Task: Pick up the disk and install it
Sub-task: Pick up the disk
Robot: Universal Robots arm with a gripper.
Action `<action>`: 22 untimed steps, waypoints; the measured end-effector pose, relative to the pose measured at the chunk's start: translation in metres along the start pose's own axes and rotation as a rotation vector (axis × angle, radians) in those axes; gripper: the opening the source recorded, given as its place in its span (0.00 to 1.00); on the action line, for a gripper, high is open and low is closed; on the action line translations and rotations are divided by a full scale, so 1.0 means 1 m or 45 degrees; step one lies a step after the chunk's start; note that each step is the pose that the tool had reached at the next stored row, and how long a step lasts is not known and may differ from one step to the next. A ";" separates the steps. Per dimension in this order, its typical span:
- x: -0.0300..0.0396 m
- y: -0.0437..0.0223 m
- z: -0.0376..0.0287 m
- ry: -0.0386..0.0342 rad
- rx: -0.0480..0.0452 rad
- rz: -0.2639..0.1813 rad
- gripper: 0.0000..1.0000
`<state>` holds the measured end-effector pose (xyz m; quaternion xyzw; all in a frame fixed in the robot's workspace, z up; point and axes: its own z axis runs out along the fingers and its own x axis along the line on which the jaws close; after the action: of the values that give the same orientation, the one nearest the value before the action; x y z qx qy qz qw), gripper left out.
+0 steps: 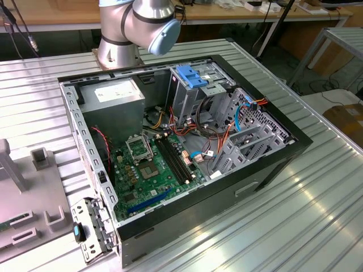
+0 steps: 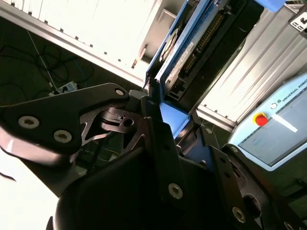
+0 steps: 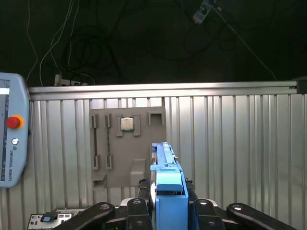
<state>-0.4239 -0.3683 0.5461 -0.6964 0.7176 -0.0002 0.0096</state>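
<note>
In both wrist views my gripper (image 3: 169,207) is shut on the disk (image 3: 163,155), held on edge between the dark fingers (image 3: 141,203). The bright blue carrier tab (image 3: 170,184) sits right at the jaws. In the second wrist view the gripper (image 2: 163,122) clamps the blue carrier end, and the dark drive body (image 2: 211,43) with its connector strip reaches away from the fingers. The disk hangs above the ribbed metal table (image 3: 230,143), clear of it.
The open computer case (image 1: 272,164) lies on the table, with motherboard (image 1: 153,170), a grey drive cage with light-blue top (image 1: 195,76) and cables inside. The arm's base (image 1: 119,51) stands behind it. A grey fixture plate (image 3: 127,148) and teach pendant (image 3: 9,139) lie below the gripper.
</note>
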 end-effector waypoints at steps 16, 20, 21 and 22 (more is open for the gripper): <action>-0.0014 -0.0478 0.0007 0.0000 0.000 0.000 0.37; -0.0018 -0.0600 0.0009 -0.0001 0.000 0.000 0.37; -0.0019 -0.0648 0.0011 0.0000 0.000 0.000 0.37; -0.0021 -0.0691 0.0012 0.0000 0.000 0.000 0.37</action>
<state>-0.3547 -0.3683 0.5458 -0.6964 0.7176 -0.0002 0.0096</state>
